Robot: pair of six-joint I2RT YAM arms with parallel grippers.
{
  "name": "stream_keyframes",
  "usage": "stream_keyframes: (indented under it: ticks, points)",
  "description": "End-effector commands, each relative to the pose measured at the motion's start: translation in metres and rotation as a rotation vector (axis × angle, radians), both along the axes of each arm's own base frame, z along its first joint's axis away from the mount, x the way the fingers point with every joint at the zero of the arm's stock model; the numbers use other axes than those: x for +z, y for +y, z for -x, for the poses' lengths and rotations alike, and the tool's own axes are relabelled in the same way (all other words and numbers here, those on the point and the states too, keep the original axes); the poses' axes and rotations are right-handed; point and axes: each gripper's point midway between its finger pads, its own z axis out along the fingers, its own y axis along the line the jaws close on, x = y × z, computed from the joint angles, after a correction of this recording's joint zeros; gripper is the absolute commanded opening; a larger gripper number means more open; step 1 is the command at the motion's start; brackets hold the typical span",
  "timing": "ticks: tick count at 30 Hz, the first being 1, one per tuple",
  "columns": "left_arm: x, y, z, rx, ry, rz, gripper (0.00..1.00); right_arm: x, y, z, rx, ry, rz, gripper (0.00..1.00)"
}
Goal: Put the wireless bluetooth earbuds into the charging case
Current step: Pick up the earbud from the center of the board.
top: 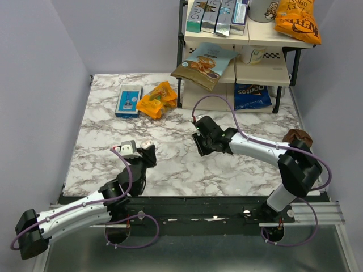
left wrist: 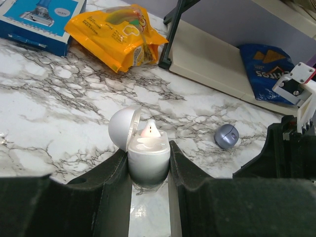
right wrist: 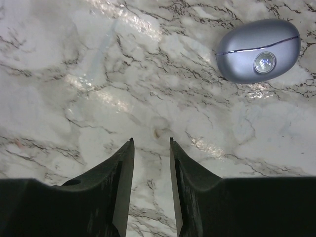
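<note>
- Our left claw (left wrist: 148,148) is squeezed tight on the charging case (left wrist: 148,162). The case is a smooth white egg shape, held upright above the left half of the surface (top: 170,116), nearer the near edge.
- Its round lid (left wrist: 120,127) is tipped open. A pale, pointy earbud (left wrist: 150,130) sits inside.
- The other thing (right wrist: 256,49) is a shiny lilac oval with a thin line around it. It lies on the marble-patterned surface near the middle.
- Our right claw (right wrist: 151,143) hangs close by. Its black fingers are a little apart with nothing between them, and they do not touch the lilac one.
</note>
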Motion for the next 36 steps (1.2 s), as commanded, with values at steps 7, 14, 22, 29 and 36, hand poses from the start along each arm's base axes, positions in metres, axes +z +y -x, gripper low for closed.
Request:
stream_keyframes:
  ticks: [7, 14, 22, 29, 36]
  points:
    - [-0.004, 0.002, 0.003, 0.002, 0.001, 0.02, 0.0, -0.028, -0.009, 0.009, 0.118, 0.025, 0.108, 0.42]
    - [-0.009, 0.003, 0.004, 0.0, 0.01, 0.027, 0.0, -0.032, 0.003, 0.023, 0.174, 0.025, 0.102, 0.41]
    - [-0.01, 0.001, 0.004, -0.004, 0.015, 0.025, 0.0, -0.042, 0.004, 0.021, 0.154, 0.036, 0.12, 0.42]
    - [-0.011, 0.002, 0.004, 0.0, 0.016, 0.021, 0.0, -0.044, 0.003, 0.016, 0.143, 0.026, 0.135, 0.42]
    - [-0.012, 0.001, 0.004, -0.003, 0.016, 0.019, 0.0, -0.039, 0.006, 0.012, 0.143, 0.008, 0.13, 0.43]
